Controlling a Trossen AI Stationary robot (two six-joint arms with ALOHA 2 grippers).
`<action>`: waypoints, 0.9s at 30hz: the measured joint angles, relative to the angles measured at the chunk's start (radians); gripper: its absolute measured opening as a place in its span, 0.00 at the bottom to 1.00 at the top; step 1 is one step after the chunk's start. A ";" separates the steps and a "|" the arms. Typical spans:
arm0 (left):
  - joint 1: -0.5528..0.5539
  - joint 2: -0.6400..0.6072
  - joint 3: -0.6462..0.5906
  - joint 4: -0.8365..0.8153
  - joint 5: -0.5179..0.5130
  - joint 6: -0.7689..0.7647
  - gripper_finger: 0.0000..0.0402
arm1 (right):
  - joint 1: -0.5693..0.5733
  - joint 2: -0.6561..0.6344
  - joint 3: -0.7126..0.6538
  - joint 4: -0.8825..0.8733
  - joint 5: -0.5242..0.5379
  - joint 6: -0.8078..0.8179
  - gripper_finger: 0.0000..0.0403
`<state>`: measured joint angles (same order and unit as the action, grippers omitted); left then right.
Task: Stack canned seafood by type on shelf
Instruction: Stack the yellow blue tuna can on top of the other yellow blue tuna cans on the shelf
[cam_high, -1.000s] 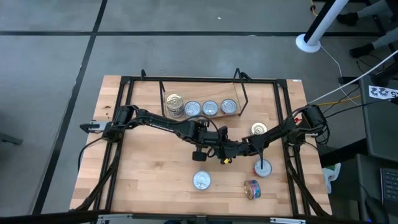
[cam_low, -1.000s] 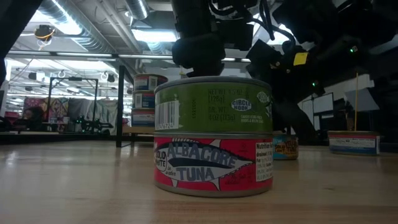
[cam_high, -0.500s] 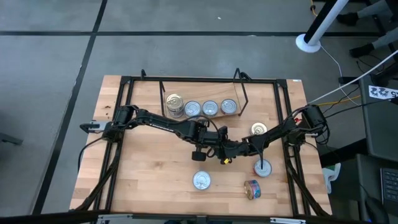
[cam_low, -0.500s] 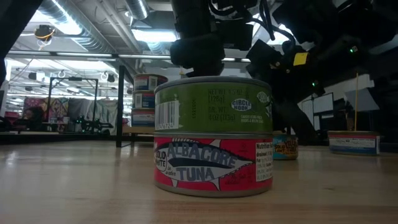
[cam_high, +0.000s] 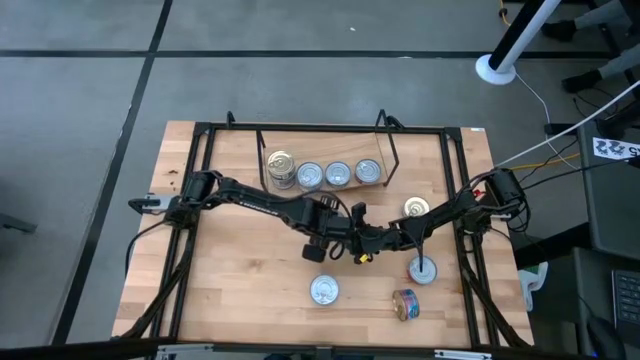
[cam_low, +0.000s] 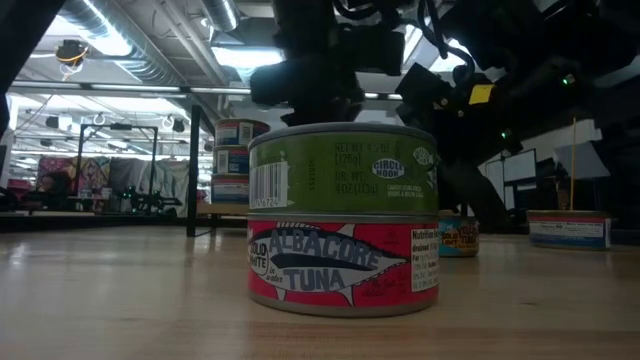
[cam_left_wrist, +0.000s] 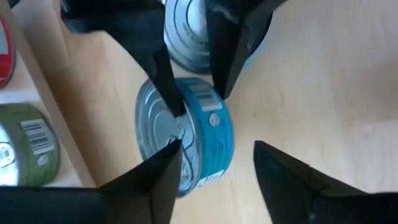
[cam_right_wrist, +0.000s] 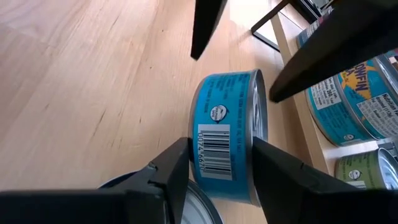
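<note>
Closest to me, at the front of the desk (cam_high: 240, 280), two tins are stacked. The bottom one is a red tin (cam_low: 343, 270) with a fish on its label that reads "ALBACORE TUNA". On it sits a green tin (cam_low: 343, 168) with a barcode and a round "CIRCLE HOOK" badge.

Just behind that stack, near the middle of the desk, the two arms meet over a blue tin (cam_right_wrist: 230, 99). The right hand (cam_right_wrist: 221, 144) has it: its fingers are narrowed onto the tin, one on each flat end, so the tin is turned on its edge. The blue side label shows a barcode and a small round sticker, and the lid is plain silver. I cannot tell whether the tin touches the wood below. The left hand (cam_left_wrist: 217, 149) faces the same tin with its fingers about half open and still opening. There is a clear gap on one side, and it is not gripping anything.

To the right lie a silver-lidded tin (cam_high: 423, 268), a gold-lidded tin (cam_high: 417, 208) and a multicoloured tin on its side (cam_high: 405, 303).

Farthest back is the shelf (cam_high: 330, 150), with four tin tops in a row. The leftmost has a gold lid (cam_high: 282, 163). One blue shelf tin (cam_right_wrist: 354, 93) has lettering that ends in "FIN".
</note>
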<state>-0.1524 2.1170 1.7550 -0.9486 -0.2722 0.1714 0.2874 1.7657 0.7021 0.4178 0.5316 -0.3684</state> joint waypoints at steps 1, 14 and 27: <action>-0.003 0.000 0.000 -0.012 -0.014 0.005 0.51 | 0.000 0.000 0.000 0.001 0.000 0.000 0.40; -0.037 -0.117 0.002 -0.201 -0.115 -0.182 0.46 | 0.000 0.000 0.036 0.016 -0.002 0.000 0.40; -0.037 -0.162 0.002 -0.180 -0.121 -0.249 0.41 | 0.000 0.000 0.055 -0.051 0.008 -0.003 0.40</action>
<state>-0.1890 1.9554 1.7569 -1.1291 -0.3935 -0.0775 0.2871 1.7653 0.7574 0.3664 0.5392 -0.3717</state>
